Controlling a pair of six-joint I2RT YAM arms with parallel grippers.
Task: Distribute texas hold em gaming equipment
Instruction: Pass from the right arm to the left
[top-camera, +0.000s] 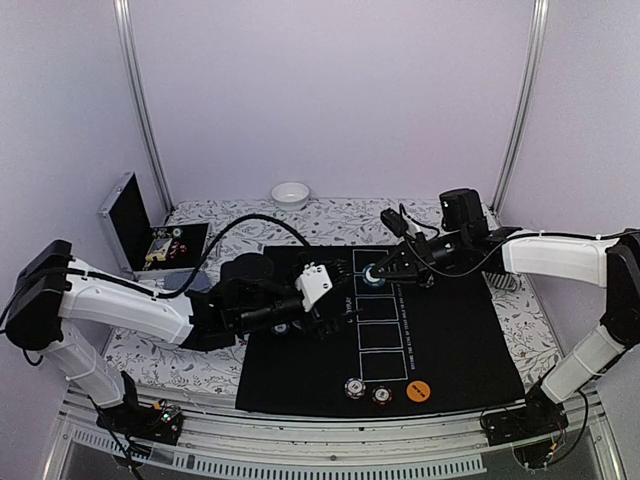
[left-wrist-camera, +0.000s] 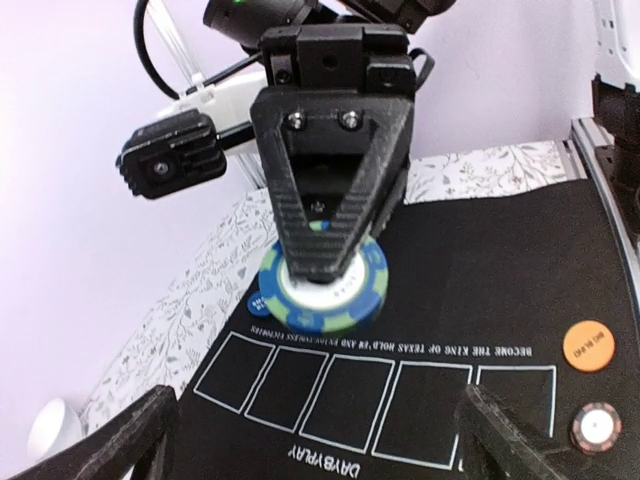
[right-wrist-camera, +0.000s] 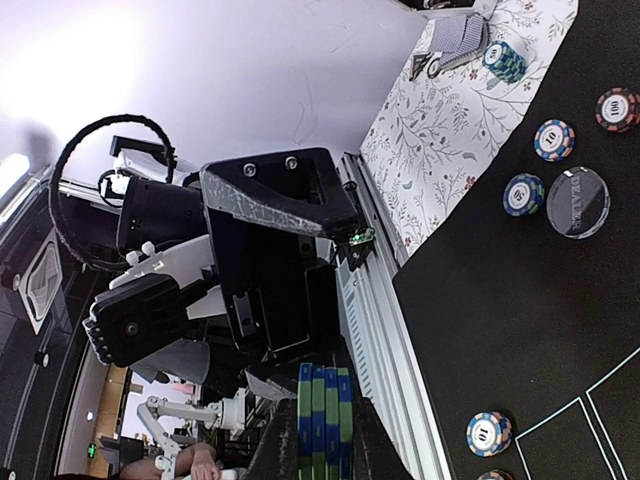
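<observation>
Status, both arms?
Left gripper open, empty. Right gripper shut on chips, over mat. Blue disc close beside chips.

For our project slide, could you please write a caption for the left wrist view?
Right gripper pinches blue-and-green striped poker chips over the black mat, seen from the open left gripper.

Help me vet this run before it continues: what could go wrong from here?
1. The right gripper pinches the blue-green chips tilted above the black mat. Released like this, they may land on edge and roll off target.
2. The open left gripper faces them closely, so either arm advancing could cause a bump.
3. A blue disc lies just behind the chips, so a drop might land on it.
</observation>
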